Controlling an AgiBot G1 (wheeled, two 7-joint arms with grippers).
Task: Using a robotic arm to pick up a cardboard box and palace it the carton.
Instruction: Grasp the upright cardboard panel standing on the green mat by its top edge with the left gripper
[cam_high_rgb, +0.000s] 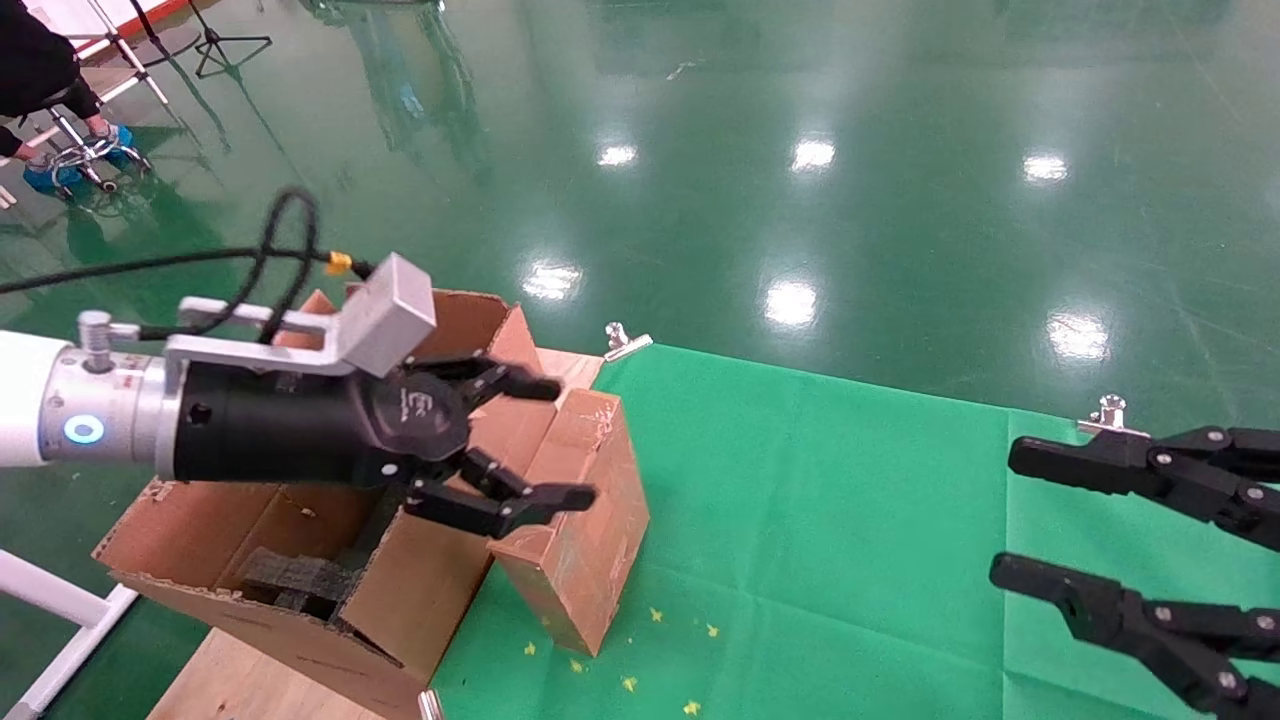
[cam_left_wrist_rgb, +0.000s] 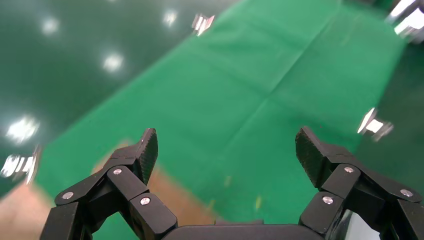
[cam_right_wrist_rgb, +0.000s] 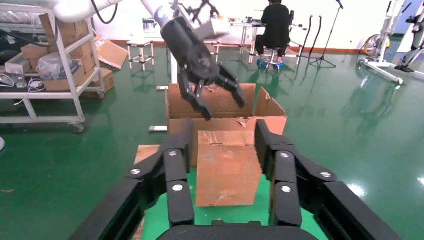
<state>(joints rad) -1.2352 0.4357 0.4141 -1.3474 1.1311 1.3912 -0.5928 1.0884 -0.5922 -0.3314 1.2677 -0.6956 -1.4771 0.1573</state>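
The cardboard box (cam_high_rgb: 590, 520), small, closed and reddish-brown, stands on the green cloth against the carton's near flap. The carton (cam_high_rgb: 200, 540) is large, with ragged flaps and black foam (cam_high_rgb: 285, 580) inside. The robotic arm is my left one, white with a silver wrist. Its gripper (cam_high_rgb: 565, 440) is open and empty, hovering above the box's carton-side edge. In the left wrist view the gripper (cam_left_wrist_rgb: 226, 150) is open over green cloth. My right gripper (cam_high_rgb: 1010, 512) is partly closed and empty at the far right. In its wrist view the right gripper (cam_right_wrist_rgb: 224, 132) frames the box (cam_right_wrist_rgb: 227, 170), far off.
The green cloth (cam_high_rgb: 850, 520) covers the table and is held by metal clamps (cam_high_rgb: 625, 340) (cam_high_rgb: 1108, 412) at the far edge. Small yellow bits lie near the box. A person sits on a stool (cam_high_rgb: 40, 60) at the far left. A shelf rack (cam_right_wrist_rgb: 50, 60) stands beyond the carton.
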